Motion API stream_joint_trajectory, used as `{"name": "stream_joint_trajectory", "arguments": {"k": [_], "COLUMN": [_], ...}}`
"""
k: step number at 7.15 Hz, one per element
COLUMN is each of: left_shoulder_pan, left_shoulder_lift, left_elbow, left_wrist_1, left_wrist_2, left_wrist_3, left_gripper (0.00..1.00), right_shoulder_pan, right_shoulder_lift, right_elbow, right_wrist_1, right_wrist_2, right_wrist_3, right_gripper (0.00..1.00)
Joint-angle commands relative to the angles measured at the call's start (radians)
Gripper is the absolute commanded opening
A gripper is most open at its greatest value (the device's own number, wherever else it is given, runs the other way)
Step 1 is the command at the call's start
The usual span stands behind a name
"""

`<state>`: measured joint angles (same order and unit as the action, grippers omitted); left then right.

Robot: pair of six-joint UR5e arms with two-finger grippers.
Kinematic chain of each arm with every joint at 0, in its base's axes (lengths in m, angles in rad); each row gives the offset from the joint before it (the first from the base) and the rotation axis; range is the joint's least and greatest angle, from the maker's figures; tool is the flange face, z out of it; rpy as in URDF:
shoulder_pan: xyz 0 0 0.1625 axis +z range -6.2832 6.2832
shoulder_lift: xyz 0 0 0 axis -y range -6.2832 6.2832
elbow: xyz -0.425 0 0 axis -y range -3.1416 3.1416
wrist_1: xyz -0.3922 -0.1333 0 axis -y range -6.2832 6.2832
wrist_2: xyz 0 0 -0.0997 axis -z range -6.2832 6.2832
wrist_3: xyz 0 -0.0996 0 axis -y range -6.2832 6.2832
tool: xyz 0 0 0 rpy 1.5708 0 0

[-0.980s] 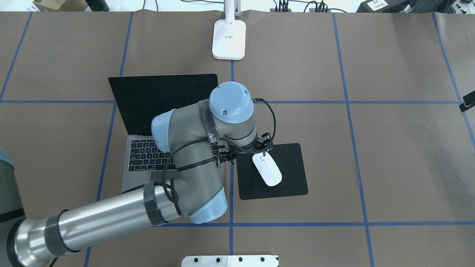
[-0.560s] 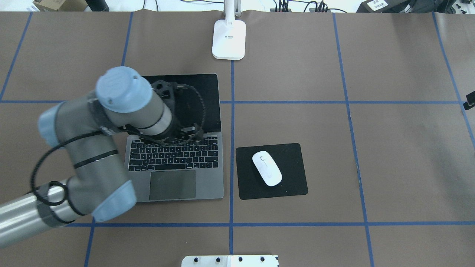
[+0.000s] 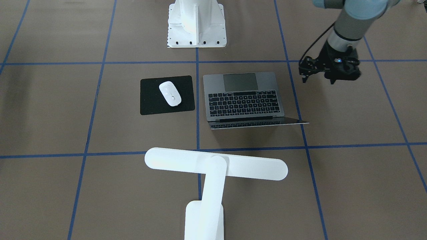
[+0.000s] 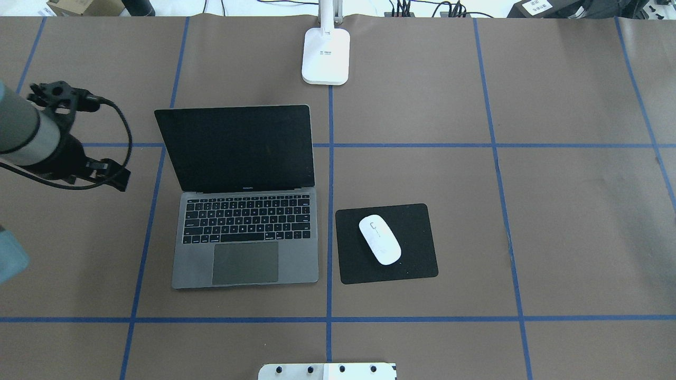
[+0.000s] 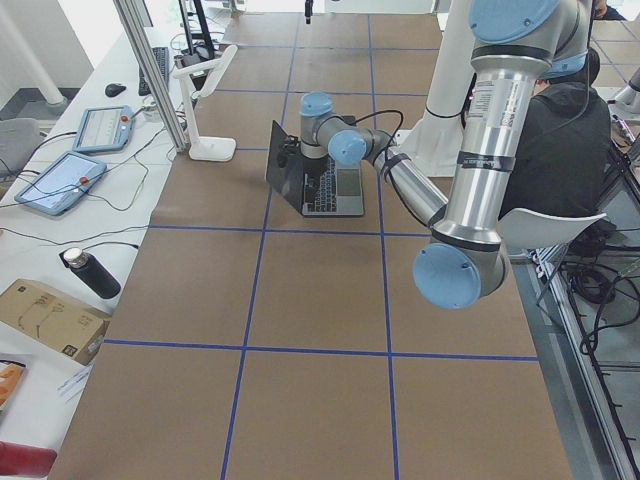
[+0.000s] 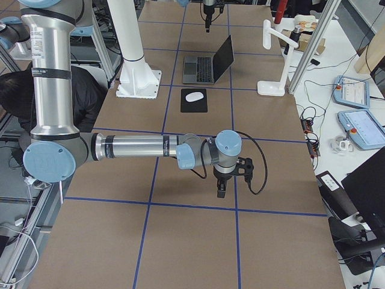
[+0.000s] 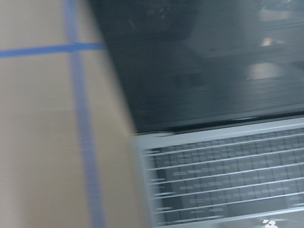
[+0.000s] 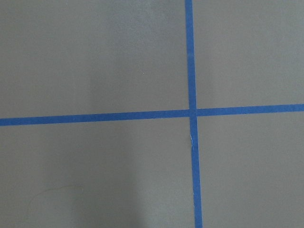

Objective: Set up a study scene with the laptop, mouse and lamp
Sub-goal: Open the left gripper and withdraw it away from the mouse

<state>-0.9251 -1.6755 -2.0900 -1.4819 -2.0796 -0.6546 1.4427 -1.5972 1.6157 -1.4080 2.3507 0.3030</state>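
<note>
The laptop (image 4: 245, 232) is sitting open on the bench (image 4: 554, 237), left of the centre tape line, its dark screen facing the robot. The mouse (image 4: 380, 240) is lying on a black mat (image 4: 414, 261) just beside the laptop's right edge. The lamp (image 3: 213, 165) is standing at the bench's far edge, beyond the screen. Judging by this layout, the scene is looking fully arranged.

The left pincer (image 3: 333, 71) is hanging above bare bench near the laptop's left side, touching nothing. It is open, though its fingers are blending into the dark wrist hardware. The right pincer (image 6: 221, 188) is appearing only in the two side views, over bare bench well apart from all three things, and it is open too.

The main risk is lying with the left arm. A cable (image 4: 124, 142) is looping off its wrist near the thin raised lid, so a low pass toward the centre could be snagging that lid, folding it, or shoving the laptop into the mat and mouse. A swing toward the far edge could be knocking the lamp's long head.

The front-facing view is showing that head and its arm reaching out toward the laptop, while the overhead view is showing only the lamp's base. The front-facing view is also presenting the lid as an edge-on sliver. The left wrist view is giving a smeared close-up of screen corner and keys, and the right wrist view is showing only crossing blue tape.
</note>
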Motion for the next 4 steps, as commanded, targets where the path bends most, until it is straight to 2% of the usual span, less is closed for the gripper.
{"name": "stream_joint_trajectory", "arguments": {"k": [1, 2, 4], "left_shoulder_pan": [-0.322, -0.437, -0.55], "left_shoulder_lift": [0.106, 0.09, 0.088], "left_elbow": [0.131, 0.228, 0.344], "left_wrist_1": [-0.006, -0.005, -0.008], "left_wrist_2": [-0.057, -0.059, -0.065], "left_wrist_3": [0.451, 0.592, 0.821], "left_gripper": [0.99, 0.99, 0.99], "right_shoulder_pan": [0.057, 0.085, 0.113], "right_shoulder_lift": [-0.067, -0.085, -0.105], "right_elbow": [-0.006, -0.008, 0.001], "right_wrist_1": [0.003, -0.005, -0.022], "right_wrist_2": [0.01, 0.009, 0.012], "right_wrist_3": [-0.069, -0.09, -0.076], "right_gripper": [0.99, 0.99, 0.99]}}
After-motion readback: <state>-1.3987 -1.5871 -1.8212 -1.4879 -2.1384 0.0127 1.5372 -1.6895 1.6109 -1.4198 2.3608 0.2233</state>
